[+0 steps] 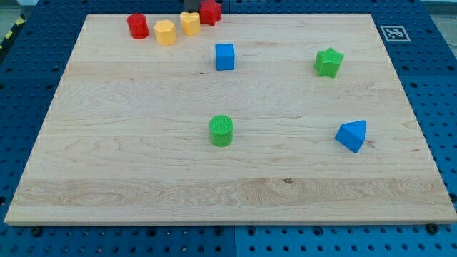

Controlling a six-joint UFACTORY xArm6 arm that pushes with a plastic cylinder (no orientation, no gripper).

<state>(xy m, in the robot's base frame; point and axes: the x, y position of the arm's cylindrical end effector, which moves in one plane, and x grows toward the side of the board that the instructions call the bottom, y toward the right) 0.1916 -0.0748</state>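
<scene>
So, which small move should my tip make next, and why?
Probably a short step back toward the view's top. My tip sits at the board's top edge, right behind one yellow block and beside a red block. Any slide downward or to the right would likely shove one of them, I judge.

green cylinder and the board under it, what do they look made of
Green cylinder: probably plastic, matte; fine ribbed lines on its top and side hint at 3D printing, though that is a guess. Board: pale wood with visible grain streaks and a small dark knot, smooth, low sheen. My tip is not clearly visible.
</scene>
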